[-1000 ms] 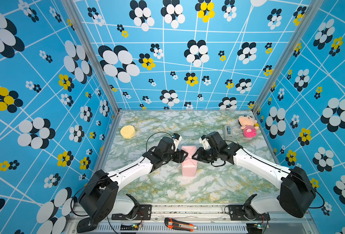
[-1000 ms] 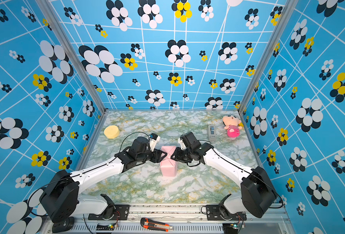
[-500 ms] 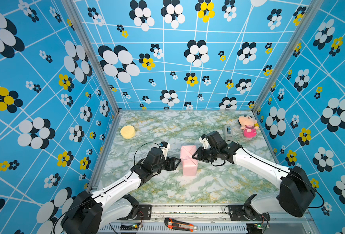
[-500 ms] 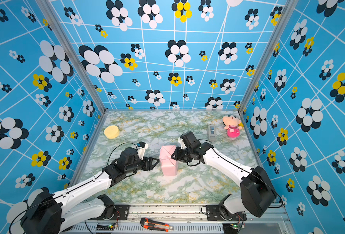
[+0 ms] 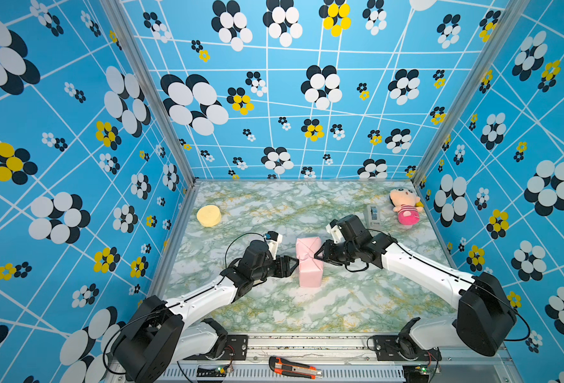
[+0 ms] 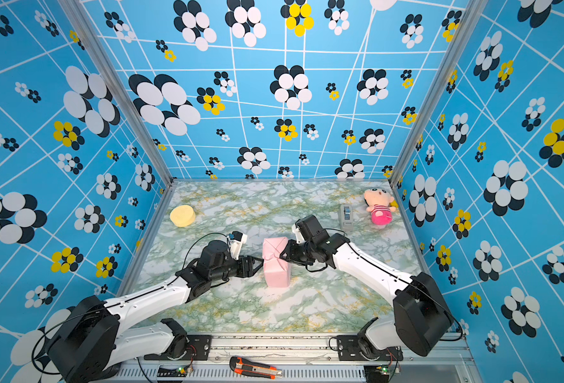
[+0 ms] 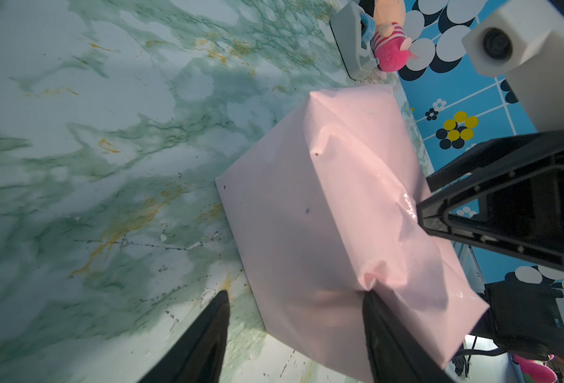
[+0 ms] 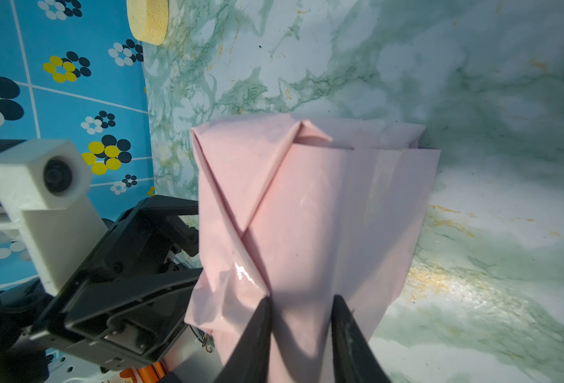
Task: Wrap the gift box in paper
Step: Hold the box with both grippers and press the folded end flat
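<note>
As I stand at the front of the cell, the paper [image 5: 310, 273] is near the middle of the marble-patterned worktop [image 5: 274, 311]. It is folded pink side out into a closed parcel that appears to stand on one narrow side. The gift box itself does not show, because the paper covers every side I can see.

The left gripper [image 5: 293, 265] is at the parcel's left side, with its jaws wide apart and holding nothing. One finger [image 7: 383, 331] presses a small dent into the paper, and the other finger [image 7: 207, 338] hangs free over the worktop.

The right gripper [image 5: 318, 257] meets the parcel's upper folded end from the opposite side, where a glossy patch [image 8: 241, 272] shines beside the triangle folds. Its jaws are only narrowly apart, with both tips on the paper. Whether they pinch a fold I cannot tell.

At the back, well apart from the parcel, a yellow round sponge [image 5: 209, 215] lies on the left. On the right, a grey tape dispenser [image 5: 372, 215] lies just beside a plush doll [image 5: 405, 207]. An orange and black cutter [image 5: 294, 367] lies on the front rail.
</note>
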Robot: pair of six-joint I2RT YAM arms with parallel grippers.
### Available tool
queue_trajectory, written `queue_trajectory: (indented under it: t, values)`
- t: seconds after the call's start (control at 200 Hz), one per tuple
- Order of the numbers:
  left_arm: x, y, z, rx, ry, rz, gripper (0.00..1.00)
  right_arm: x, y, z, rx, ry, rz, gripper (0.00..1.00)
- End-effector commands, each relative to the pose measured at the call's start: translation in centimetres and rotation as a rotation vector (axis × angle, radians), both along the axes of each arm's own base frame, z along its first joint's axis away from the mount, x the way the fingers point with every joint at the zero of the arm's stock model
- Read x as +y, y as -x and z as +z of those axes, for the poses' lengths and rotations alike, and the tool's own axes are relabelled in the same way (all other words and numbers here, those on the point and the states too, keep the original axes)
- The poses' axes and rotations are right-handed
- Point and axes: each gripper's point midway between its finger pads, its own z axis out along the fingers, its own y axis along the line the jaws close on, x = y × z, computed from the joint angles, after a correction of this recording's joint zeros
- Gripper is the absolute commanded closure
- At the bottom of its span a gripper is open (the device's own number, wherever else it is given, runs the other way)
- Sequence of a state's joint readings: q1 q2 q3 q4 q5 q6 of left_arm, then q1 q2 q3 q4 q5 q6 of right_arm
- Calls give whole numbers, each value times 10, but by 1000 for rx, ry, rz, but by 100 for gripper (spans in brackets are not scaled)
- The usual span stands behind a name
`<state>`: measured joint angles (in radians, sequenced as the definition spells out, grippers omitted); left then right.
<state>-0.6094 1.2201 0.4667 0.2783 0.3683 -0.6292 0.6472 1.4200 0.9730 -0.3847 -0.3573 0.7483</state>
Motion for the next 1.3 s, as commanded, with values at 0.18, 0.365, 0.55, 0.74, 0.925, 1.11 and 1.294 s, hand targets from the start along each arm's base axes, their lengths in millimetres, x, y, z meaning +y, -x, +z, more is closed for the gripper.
queue_trajectory:
  t: [0.18,0.365,0.55,0.74,0.925,1.11,1.294]
  values:
    - [-7,-1,35,-101,58,-42,35,-15,6,-13,35,23,-47,68]
    - [-2,3,40,-130,63,-39,34,-16,7,-15,41,25,-47,69]
    - [-6,3,33,-111,67,-52,34,-15,6,-14,39,20,-47,69]
    - [-16,1,34,-108,77,-84,35,-13,6,-13,39,8,-46,69]
    - [-23,0,28,-103,67,-97,35,-10,6,-8,37,-17,-47,69]
    - [-26,-3,15,-85,34,-84,36,-9,5,4,14,-51,-50,56]
    - [-20,-3,0,-56,-26,-68,37,-15,-1,33,-37,-118,-80,37]
